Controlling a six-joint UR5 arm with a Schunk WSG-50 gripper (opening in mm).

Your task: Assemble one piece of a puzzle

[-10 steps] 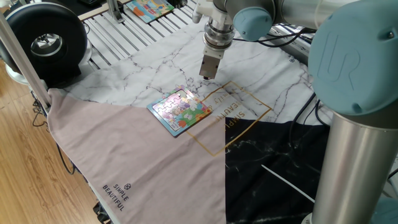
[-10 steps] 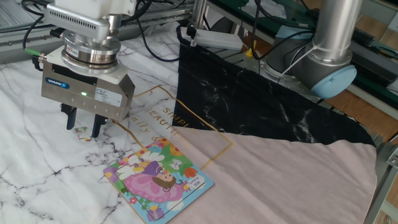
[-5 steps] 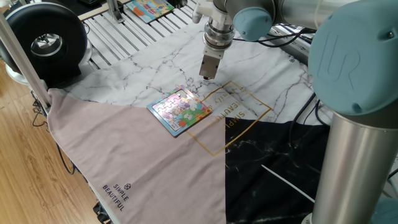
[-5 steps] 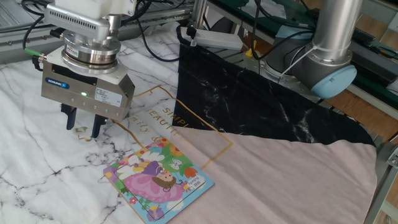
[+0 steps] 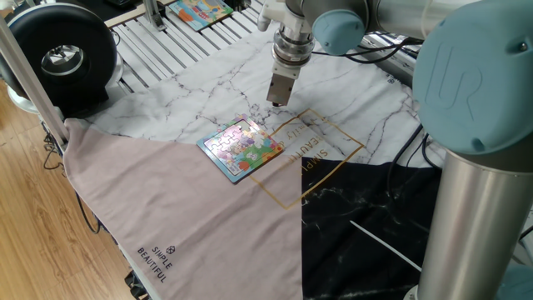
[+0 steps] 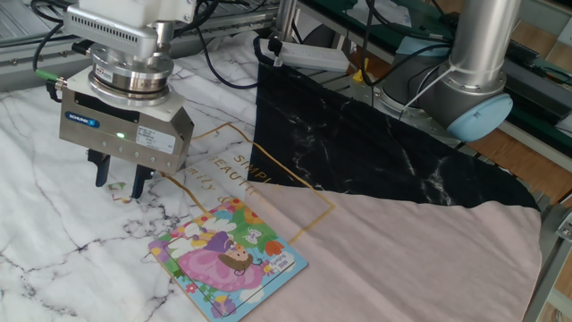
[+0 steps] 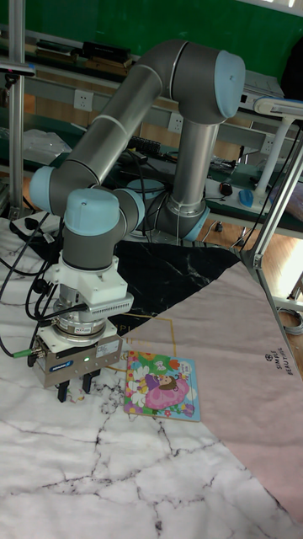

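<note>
1. The other fixed view shows the gripper at the left of the frame, pointing straight down at the cloth, its two dark fingers narrowly apart.
2. The piece, pale and tiny, lies between the fingers; whether they grip it cannot be told.
3. The puzzle lies flat at lower centre, below and to the right of the gripper, near it but apart.
4. In the tall fixed view, the gripper sits at the lower left, just left of the puzzle.
5. In one fixed view, the gripper hangs at upper centre, above the puzzle.
6. A second board lies at the top edge.
</note>
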